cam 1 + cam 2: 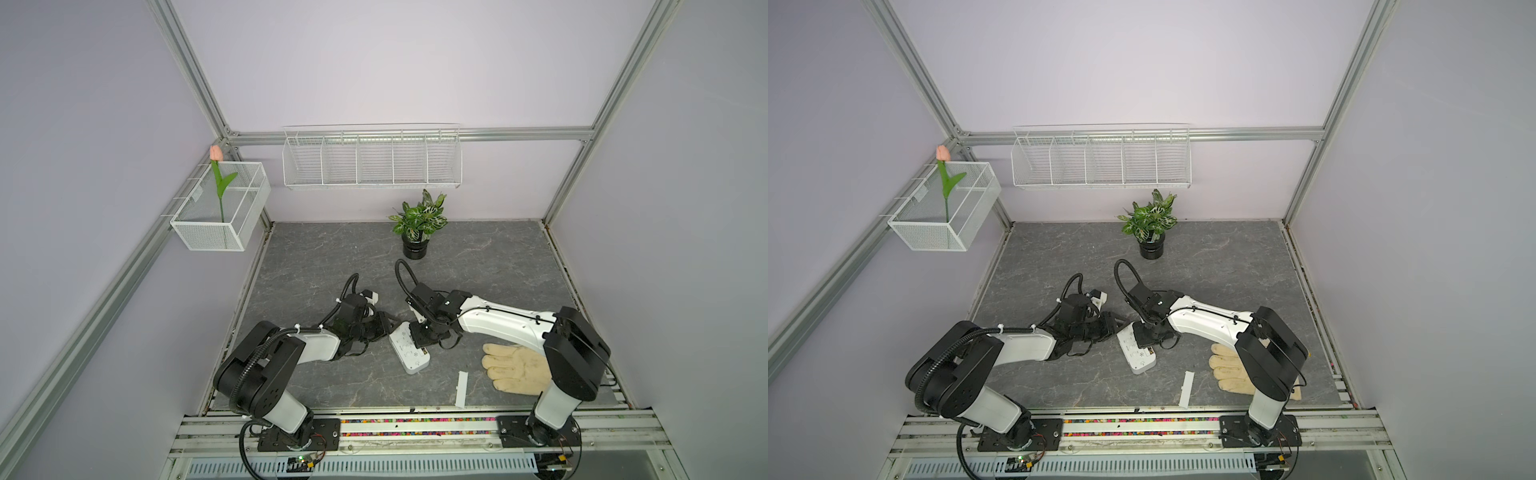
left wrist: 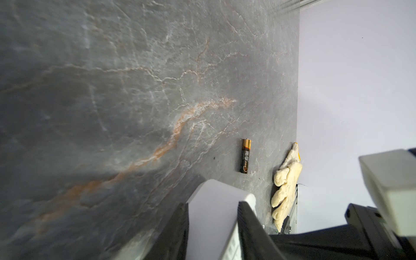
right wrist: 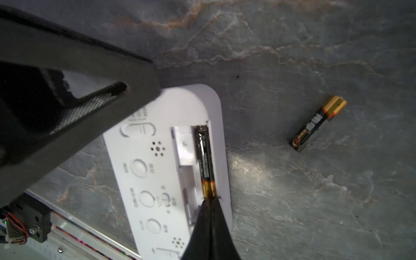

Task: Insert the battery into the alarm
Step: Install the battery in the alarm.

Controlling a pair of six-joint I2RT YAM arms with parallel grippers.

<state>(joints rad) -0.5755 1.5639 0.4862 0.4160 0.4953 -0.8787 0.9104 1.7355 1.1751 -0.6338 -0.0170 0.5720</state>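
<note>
The right jaws, pressed together, push the battery (image 3: pixel 205 157) down into the alarm (image 3: pixel 186 103), which the left jaws clamp; if they slip off its end, it could spring out.

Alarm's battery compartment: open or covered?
Open. In the right wrist view the alarm has no cover over its compartment; one battery lies in a slot, the slot beside it empty.

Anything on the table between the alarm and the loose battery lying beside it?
Nothing. In the right wrist view, the stretch of table between the alarm and the loose battery is bare grey stone-patterned surface.
</note>
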